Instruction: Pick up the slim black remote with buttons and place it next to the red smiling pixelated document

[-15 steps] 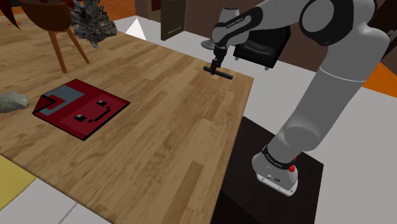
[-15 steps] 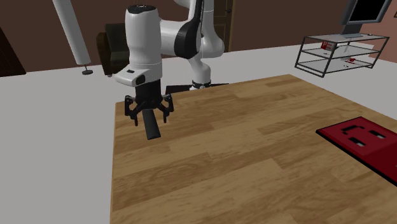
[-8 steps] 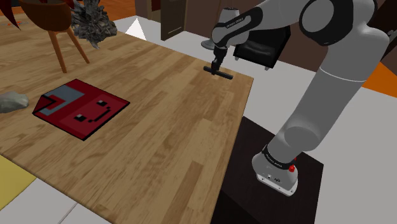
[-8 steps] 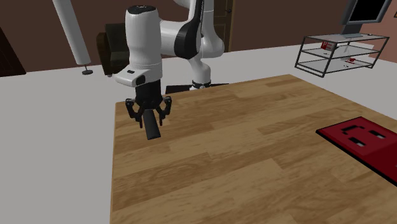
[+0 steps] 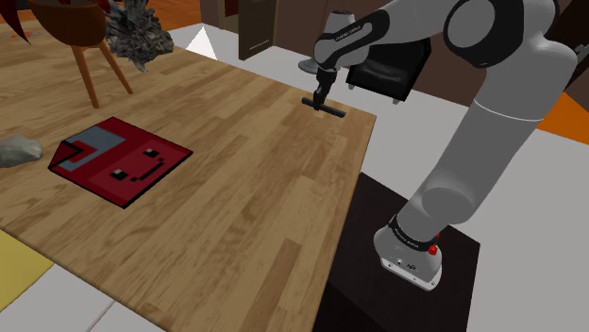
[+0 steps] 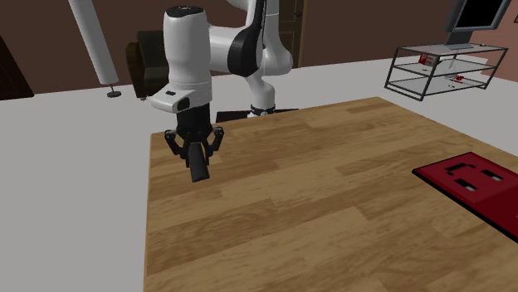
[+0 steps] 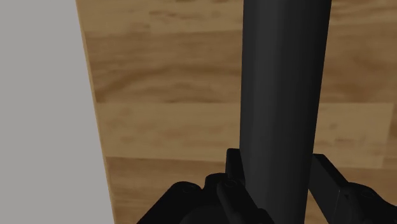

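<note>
A slim black remote (image 5: 326, 107) lies on the wooden table (image 5: 245, 179), near the far corner by the table's edge. My gripper (image 5: 319, 97) points straight down over it and is shut on the remote. From across the table the remote (image 6: 198, 168) sticks out below the gripper (image 6: 196, 149), whose fingers pinch its sides. Close up, both fingers (image 7: 234, 173) clasp the long black remote (image 7: 283, 83). The red smiling pixelated document (image 5: 121, 160) lies flat far off toward the shoulder view's left, with the document (image 6: 477, 187) at the second exterior view's right edge.
The table's edge (image 7: 89, 95) runs close beside the remote, with grey floor beyond. A grey rock (image 5: 19, 149) lies left of the document. A wooden chair (image 5: 90, 38), a spiky grey object (image 5: 137, 33) and a black armchair (image 5: 387, 66) stand around the table. A glass shelf (image 6: 444, 70) stands far off.
The fingers have closed from wide apart onto the remote's sides. The arm and the remote have stayed in place.
</note>
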You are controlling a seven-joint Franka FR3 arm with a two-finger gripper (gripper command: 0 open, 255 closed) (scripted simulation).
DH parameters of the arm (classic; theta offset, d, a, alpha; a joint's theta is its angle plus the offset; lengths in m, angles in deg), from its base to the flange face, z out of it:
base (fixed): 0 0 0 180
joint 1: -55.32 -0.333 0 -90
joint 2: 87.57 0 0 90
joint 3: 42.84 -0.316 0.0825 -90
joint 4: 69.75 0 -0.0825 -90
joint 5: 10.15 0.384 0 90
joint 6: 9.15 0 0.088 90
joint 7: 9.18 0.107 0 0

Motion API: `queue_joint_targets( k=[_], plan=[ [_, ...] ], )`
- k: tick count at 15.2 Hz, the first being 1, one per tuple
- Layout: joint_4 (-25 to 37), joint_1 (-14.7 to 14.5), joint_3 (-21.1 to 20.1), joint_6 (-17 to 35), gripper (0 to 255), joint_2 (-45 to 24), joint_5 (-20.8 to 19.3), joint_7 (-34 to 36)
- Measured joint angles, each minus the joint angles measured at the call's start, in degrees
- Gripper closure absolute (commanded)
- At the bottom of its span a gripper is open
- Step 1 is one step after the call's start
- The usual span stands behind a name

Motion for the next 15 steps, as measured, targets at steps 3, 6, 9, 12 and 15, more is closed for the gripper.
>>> queue_joint_targets(
  k=[3, 6, 9, 12, 15],
  plan=[
    [0.28, -0.01, 0.08, -0.80, 255, 0.50, -0.31, 0.17],
    [0.78, -0.09, 0.19, -2.60, 255, 1.83, -0.89, 0.42],
    [1.90, -0.27, 0.15, -4.76, 255, 2.94, -1.33, 0.79],
    [3.18, -0.36, 0.15, -7.02, 255, 3.96, -1.70, 0.98],
    [4.61, -0.40, 0.16, -9.25, 255, 4.80, -1.97, 1.02]
  ],
)
